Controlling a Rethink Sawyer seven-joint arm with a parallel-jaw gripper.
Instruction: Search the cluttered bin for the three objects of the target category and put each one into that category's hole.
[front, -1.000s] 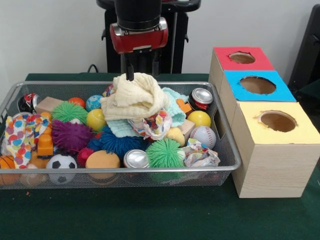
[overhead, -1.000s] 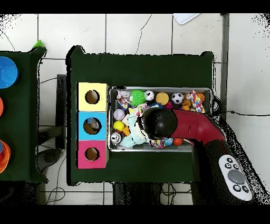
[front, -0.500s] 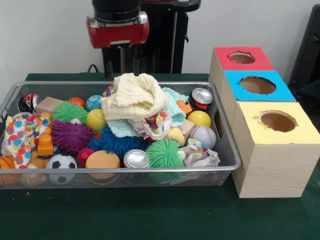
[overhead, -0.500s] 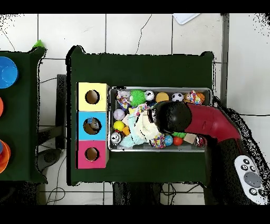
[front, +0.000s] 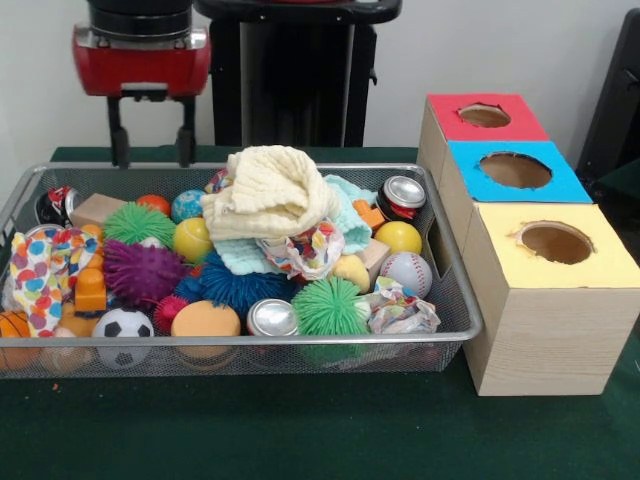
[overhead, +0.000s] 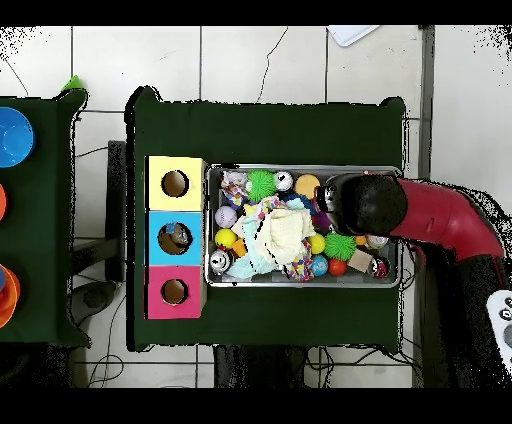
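Search step in hand: gripper (front: 152, 160) is held above the bin's (front: 455, 300) left part, jaws wide, empty. Target category unknown; cans (front: 271, 318) sit amid clutter. Next: a descent onto one pick.

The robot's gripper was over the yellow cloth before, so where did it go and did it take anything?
The gripper rose off the cream-yellow cloth and slid toward the picture's left in the front view, ending above the bin's left part. It is open and empty. The cloth, balls, cans and the three coloured boxes stayed where they were.
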